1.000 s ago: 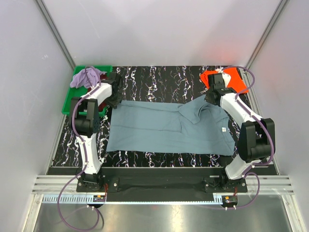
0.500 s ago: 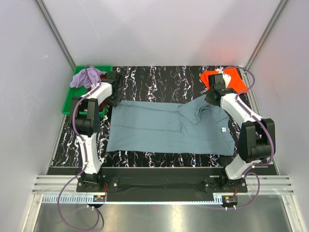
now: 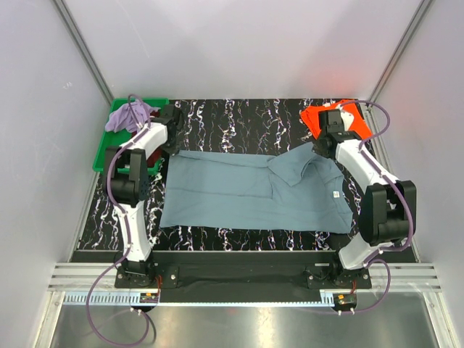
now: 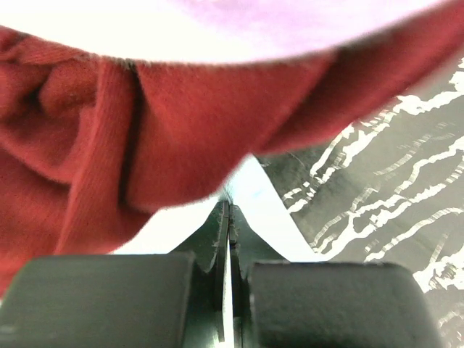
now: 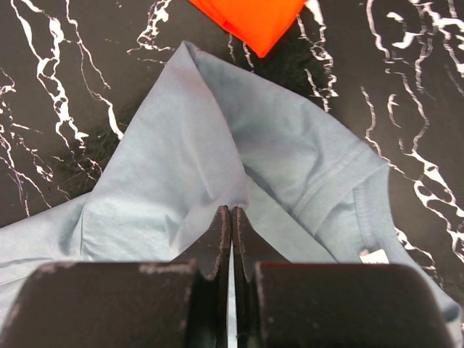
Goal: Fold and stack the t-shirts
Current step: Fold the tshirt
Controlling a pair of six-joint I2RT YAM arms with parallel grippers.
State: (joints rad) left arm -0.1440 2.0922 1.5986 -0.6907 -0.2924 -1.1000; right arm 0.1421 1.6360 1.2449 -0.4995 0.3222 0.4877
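A dusty blue-grey t-shirt (image 3: 239,192) lies spread across the black marble table (image 3: 239,123). My right gripper (image 5: 230,208) is shut on a raised fold of that t-shirt (image 5: 181,167) near its far right corner, just in front of the bright orange t-shirt (image 5: 250,22). From above, the right gripper (image 3: 317,148) sits beside the orange t-shirt (image 3: 359,123). My left gripper (image 3: 174,148) is at the blue-grey t-shirt's far left corner. Its jaws (image 4: 227,206) are shut on a washed-out pale edge of cloth (image 4: 264,210), with the maroon t-shirt (image 4: 87,130) right behind.
A green tray (image 3: 101,156) at the far left holds the lavender t-shirt (image 3: 129,116). It stands close to my left arm. Grey walls enclose the table on three sides.
My left jaws have closed at the shirt's far left corner. My right gripper still has its pinched fold close to the orange t-shirt.
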